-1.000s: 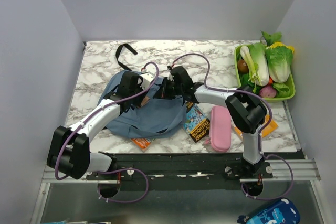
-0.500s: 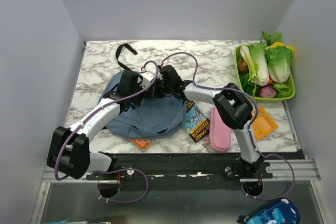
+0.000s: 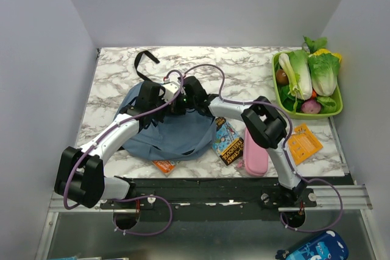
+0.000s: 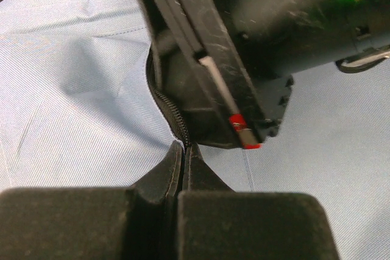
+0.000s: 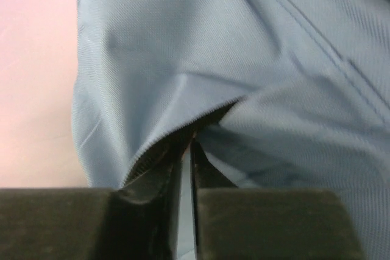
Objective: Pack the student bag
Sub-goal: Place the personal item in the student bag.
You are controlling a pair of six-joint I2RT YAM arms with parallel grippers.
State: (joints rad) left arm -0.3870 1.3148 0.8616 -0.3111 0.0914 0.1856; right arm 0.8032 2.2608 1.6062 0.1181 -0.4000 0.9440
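The student bag [image 3: 173,135] is a dusty-blue fabric backpack lying at the table's left middle, with a black strap [image 3: 144,59] trailing behind it. My left gripper [image 3: 173,102] and right gripper [image 3: 183,103] meet at the bag's top, almost touching. In the left wrist view the left gripper [image 4: 183,147] is shut on the bag's zipper edge [image 4: 171,111], with the right gripper's black body [image 4: 244,53] close ahead. In the right wrist view the right gripper [image 5: 191,144] is shut on the bag fabric [image 5: 274,47] at the dark zipper opening.
A comic booklet [image 3: 228,141] and a pink pencil case [image 3: 256,148] lie right of the bag. An orange card [image 3: 303,143] lies further right. A green tray [image 3: 339,111] of vegetables stands at back right. An orange item [image 3: 163,165] pokes out under the bag's front. A blue pouch [image 3: 317,249] lies below the table.
My right gripper has slid left along the bag's top until it meets the left gripper, and the right arm has folded in, uncovering the orange card. The left arm has barely moved.
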